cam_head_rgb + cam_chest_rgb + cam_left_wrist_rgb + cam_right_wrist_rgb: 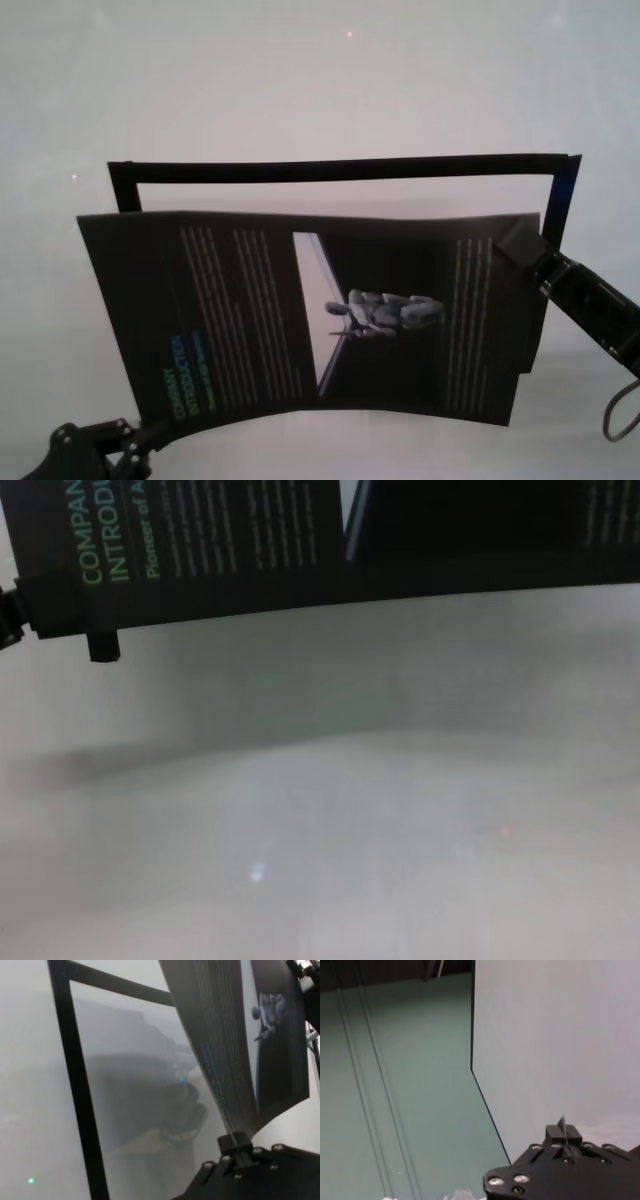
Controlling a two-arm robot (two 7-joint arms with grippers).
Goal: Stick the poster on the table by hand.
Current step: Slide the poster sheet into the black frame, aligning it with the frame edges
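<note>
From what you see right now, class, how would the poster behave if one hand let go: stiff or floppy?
Probably floppy: the poster bows between the left hand and the right hand. It looks thin and light, since an edge pinch holds it off the table. Freed, that side would likely droop.

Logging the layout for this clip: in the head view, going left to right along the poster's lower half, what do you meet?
Left gripper at the poster's lower left corner → yellow-green heading → pale diagonal stripe → grey figure.
</note>
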